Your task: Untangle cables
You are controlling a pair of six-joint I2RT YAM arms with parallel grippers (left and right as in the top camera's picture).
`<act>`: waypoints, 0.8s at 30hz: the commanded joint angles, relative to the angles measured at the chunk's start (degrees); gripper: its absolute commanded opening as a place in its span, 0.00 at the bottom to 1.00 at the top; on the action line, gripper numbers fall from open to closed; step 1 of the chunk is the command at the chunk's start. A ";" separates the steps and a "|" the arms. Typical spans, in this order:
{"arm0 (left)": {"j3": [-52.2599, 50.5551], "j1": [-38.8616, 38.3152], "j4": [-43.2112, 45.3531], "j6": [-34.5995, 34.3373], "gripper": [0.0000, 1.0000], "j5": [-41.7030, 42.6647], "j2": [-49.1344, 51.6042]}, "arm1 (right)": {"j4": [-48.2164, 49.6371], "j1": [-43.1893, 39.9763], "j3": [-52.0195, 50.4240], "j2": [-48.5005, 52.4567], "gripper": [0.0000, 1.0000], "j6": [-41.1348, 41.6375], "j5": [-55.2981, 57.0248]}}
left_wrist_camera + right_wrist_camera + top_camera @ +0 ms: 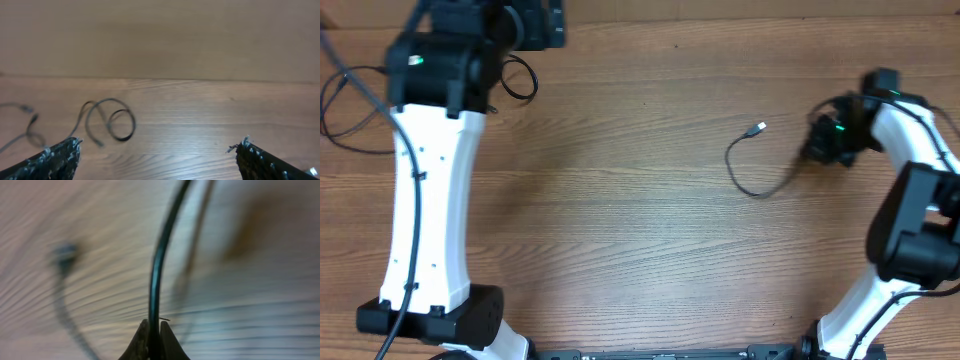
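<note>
Right gripper pinched tight on a thin black cable, centre-right in the overhead view. We see its far plug clearly only from overhead. Left gripper spread wide. A second looped cable lies at lower left of its view, cut off at the edge. Wood-grain table.

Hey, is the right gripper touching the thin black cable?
Touching: right wrist view shows the right gripper pinched shut on the thin black cable.

short cable: on table, right of centre | looped cables: far left, well apart
</note>
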 commanded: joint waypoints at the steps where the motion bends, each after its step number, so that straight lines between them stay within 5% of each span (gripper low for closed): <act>1: 1.01 4.76 -1.46 -3.85 1.00 -0.50 -1.44 | -0.61 9.77 4.81 -10.40 0.04 -0.87 -3.82; 8: 1.01 15.69 -3.43 -8.37 1.00 0.39 -1.73 | -0.09 30.38 8.07 -21.09 0.04 -0.85 -4.07; 13: 1.01 23.58 -5.46 -8.72 1.00 9.31 -1.73 | 0.72 43.04 10.29 -25.57 0.04 -1.97 -2.60; 24: 0.98 27.93 -8.87 -8.52 1.00 13.25 -1.70 | -0.42 43.74 10.78 -27.89 0.04 1.68 6.93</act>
